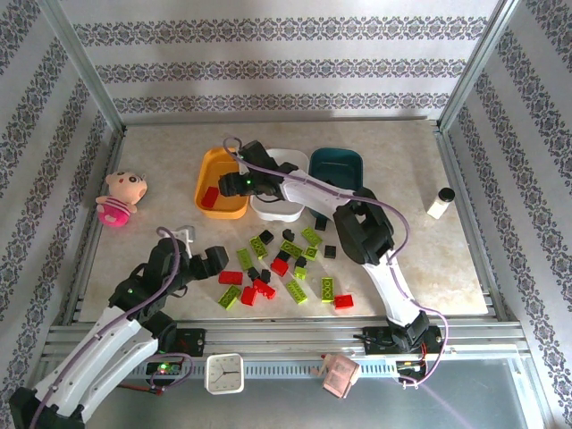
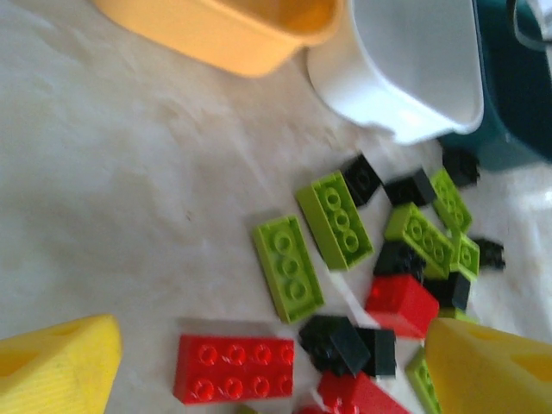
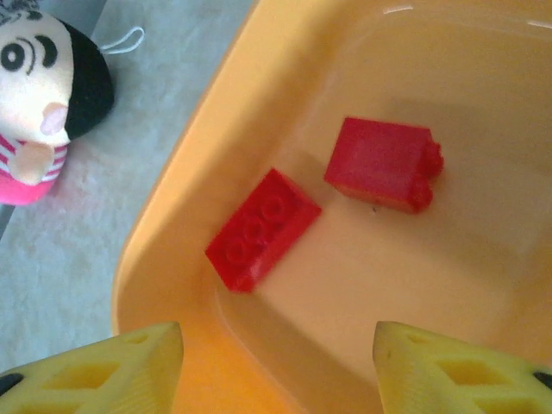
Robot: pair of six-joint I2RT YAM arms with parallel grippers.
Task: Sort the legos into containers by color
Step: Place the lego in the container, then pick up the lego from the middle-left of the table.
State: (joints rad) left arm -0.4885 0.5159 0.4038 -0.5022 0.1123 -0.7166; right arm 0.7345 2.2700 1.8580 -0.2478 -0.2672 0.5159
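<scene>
- beneath the right gripper (image 3: 274,345), which is spread wide and holds nothing, two red plastic lego bricks (image 3: 263,228) lie apart on the floor of the orange-yellow rounded plastic tray (image 3: 164,224).
- ahead of the left gripper (image 2: 272,345), also wide open and empty, loose legos (image 2: 338,218) in red, lime green and black lie scattered on the pale table (image 2: 112,198); a flat red eight-stud brick (image 2: 233,366) lies nearest it.
- beyond that pile stand the white plastic tray (image 2: 414,86) and, touching its far side, the dark teal plastic tray (image 2: 517,103).
- left of the right gripper, outside the orange-yellow tray, lies a pink plush doll (image 3: 39,95).
</scene>
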